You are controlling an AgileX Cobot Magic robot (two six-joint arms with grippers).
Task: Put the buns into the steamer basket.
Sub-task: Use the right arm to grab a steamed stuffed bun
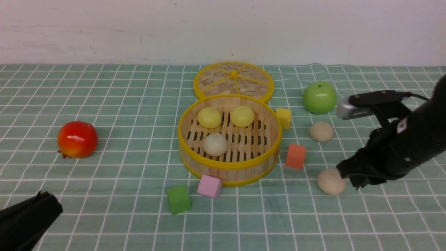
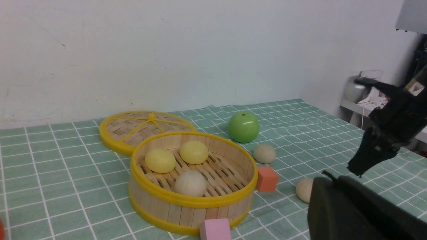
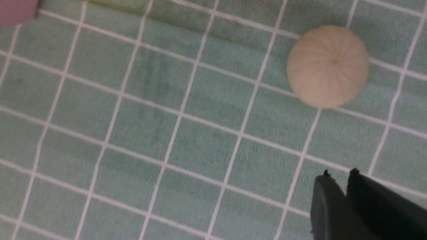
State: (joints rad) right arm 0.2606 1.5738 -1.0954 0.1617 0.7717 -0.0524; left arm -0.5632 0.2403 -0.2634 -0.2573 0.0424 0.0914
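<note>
The steamer basket [image 1: 230,166] stands mid-table and holds two pale yellow buns [image 1: 209,117] [image 1: 241,116] and one beige bun [image 1: 215,144]. Two more beige buns lie on the cloth to its right, one far [image 1: 321,131] and one near [image 1: 331,181]. My right gripper [image 1: 348,176] is slightly open and empty, its tip just right of the near bun. In the right wrist view the bun [image 3: 328,66] lies apart from the slightly open tips [image 3: 338,175]. My left gripper [image 1: 52,202] is shut and empty at the front left corner, and it also shows in the left wrist view [image 2: 328,176].
The woven lid [image 1: 233,81] lies behind the basket. A green apple [image 1: 319,97] sits at the right back and a red pomegranate [image 1: 77,139] at the left. Cubes ring the basket: yellow [image 1: 283,118], orange [image 1: 295,156], pink [image 1: 209,186], green [image 1: 178,199].
</note>
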